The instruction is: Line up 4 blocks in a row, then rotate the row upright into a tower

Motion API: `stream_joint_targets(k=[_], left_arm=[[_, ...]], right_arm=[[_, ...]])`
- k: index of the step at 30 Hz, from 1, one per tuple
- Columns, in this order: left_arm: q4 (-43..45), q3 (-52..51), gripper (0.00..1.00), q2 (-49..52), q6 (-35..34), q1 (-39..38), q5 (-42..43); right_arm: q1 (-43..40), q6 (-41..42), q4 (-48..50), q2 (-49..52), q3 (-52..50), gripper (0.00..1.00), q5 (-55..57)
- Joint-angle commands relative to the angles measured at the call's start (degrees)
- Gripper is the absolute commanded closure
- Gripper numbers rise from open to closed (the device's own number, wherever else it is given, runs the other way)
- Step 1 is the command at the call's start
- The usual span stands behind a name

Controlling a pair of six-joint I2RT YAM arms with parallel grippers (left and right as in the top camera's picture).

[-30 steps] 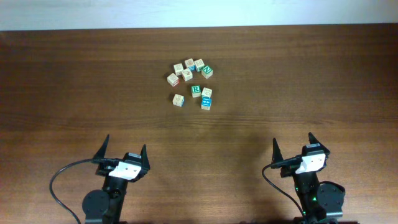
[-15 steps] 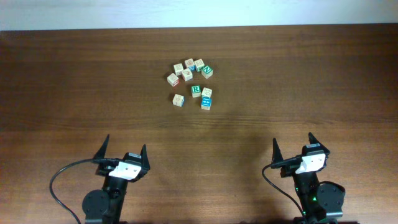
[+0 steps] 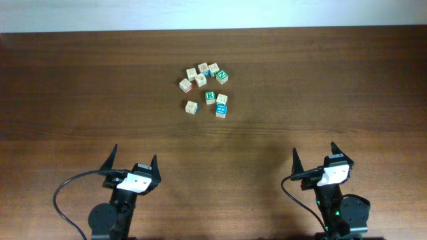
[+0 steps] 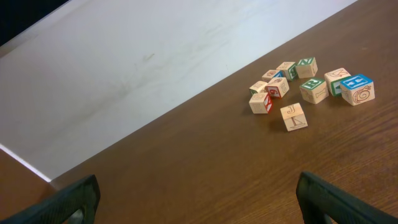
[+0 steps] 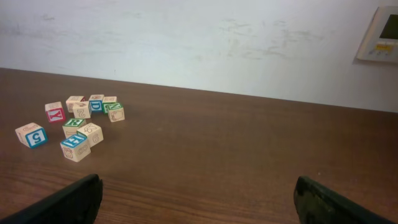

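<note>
Four blocks (image 3: 210,97) rest beside other cubes (image 3: 203,73) at far centre of the desk (image 3: 333,80), well apart from the left hand (image 3: 134,155) and right hand (image 3: 313,148), both spread wide and empty.

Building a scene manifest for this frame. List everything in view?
green R block: 1, green top, mid-table, nearest group
blue block: 1, bright blue top, right of and nearer than the R
pale blocks: 2, pale wood tops, one left of the R, one right of it
green N block: 1, green top, right end of far cluster
other blocks: 5, pale wood, some red or blue faces, far cluster
table: 1, dark brown wood
wall: 1, white, beyond the table
wall panel: 1, beige, on the wall
left tool: 1, black, open, empty
right tool: 1, black, open, empty
</note>
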Motion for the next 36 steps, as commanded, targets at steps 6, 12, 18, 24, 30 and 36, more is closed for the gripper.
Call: stream_joint_targets(k=[6,12,18,24,30,36], left_arm=[[0.15,-0.42,0.01,-0.33,0.57,-0.22,-2.43],[0.57,-0.42,0.01,-0.33,0.52,-0.22,-1.55],[3.69,-0.31,0.01,-0.28,0.50,-0.22,4.24],[4.31,2.95,0.01,-0.11,-0.66,-0.20,5.86],[4.22,10.51,0.01,11.82,-2.54,-0.22,6.01],[2.69,32.26,0.01,44.54,-2.49,-0.22,18.60]], right_arm=[[-0.37,-0.20,0.00,-0.39,-0.52,0.02,0.07],[-0.37,-0.17,0.39,-0.39,-0.52,0.02,-0.33],[-0.37,-0.17,0.42,-0.39,0.31,0.02,-2.08],[-0.37,-0.15,-0.35,-0.20,4.35,0.02,-2.36],[-0.37,0.28,-0.46,6.12,10.71,0.02,-6.58],[-0.37,0.26,-0.98,23.98,24.90,0.02,-14.47]])
